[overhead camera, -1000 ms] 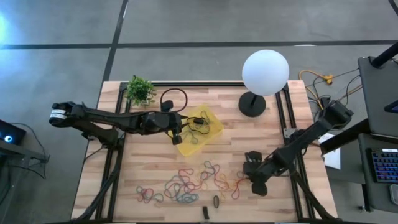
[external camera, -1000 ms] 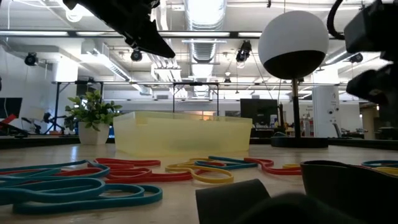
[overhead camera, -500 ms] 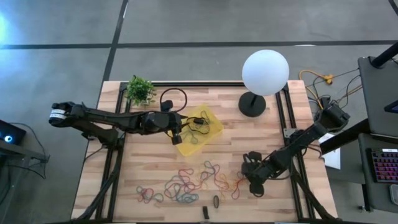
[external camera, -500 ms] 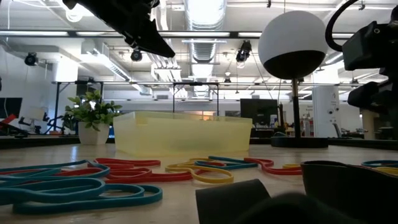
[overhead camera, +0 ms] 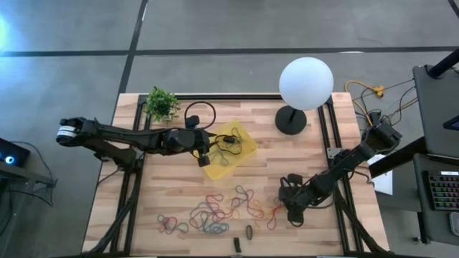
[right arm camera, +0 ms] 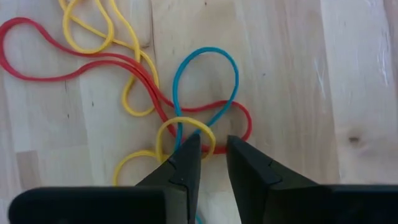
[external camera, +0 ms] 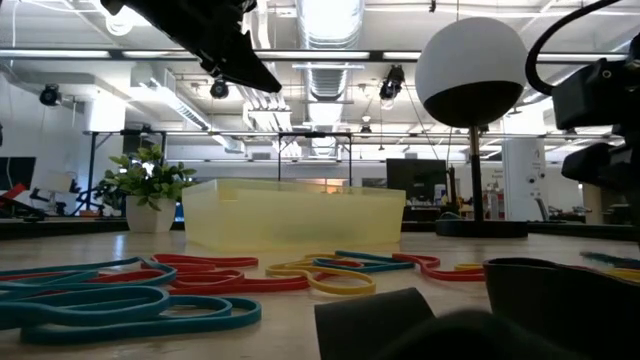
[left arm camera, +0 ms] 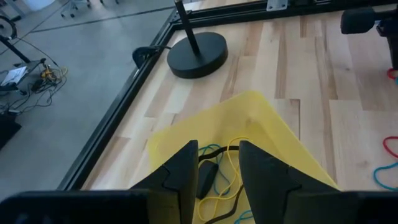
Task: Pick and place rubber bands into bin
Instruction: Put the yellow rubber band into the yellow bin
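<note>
The bin (overhead camera: pixel 244 140) is a shallow yellow tray at mid-table; in the low view it (external camera: pixel 295 212) stands behind the bands. It holds a few bands (left arm camera: pixel 227 155). Several coloured rubber bands (overhead camera: pixel 215 211) lie scattered on the wood near the table's near edge. My left gripper (overhead camera: pixel 204 148) hovers open over the bin's left part (left arm camera: pixel 219 163) and holds nothing. My right gripper (overhead camera: pixel 289 206) is low over the right end of the scatter, pointing down. In its wrist view it (right arm camera: pixel 213 149) is open by a narrow gap, its fingertips on either side of a crossing of yellow, red and blue bands (right arm camera: pixel 194 132).
A white globe lamp (overhead camera: pixel 306 82) on a black round base (overhead camera: pixel 290 120) stands far right. A small plant (overhead camera: pixel 161 104) sits at the far left; the big black ring is a cable loop on my left arm. Two small dark oblong pieces (overhead camera: pixel 249 233) lie by the near edge.
My right gripper has come down and a little toward the table's left, closer to the bands at the scatter's right end. The bands have not moved.
</note>
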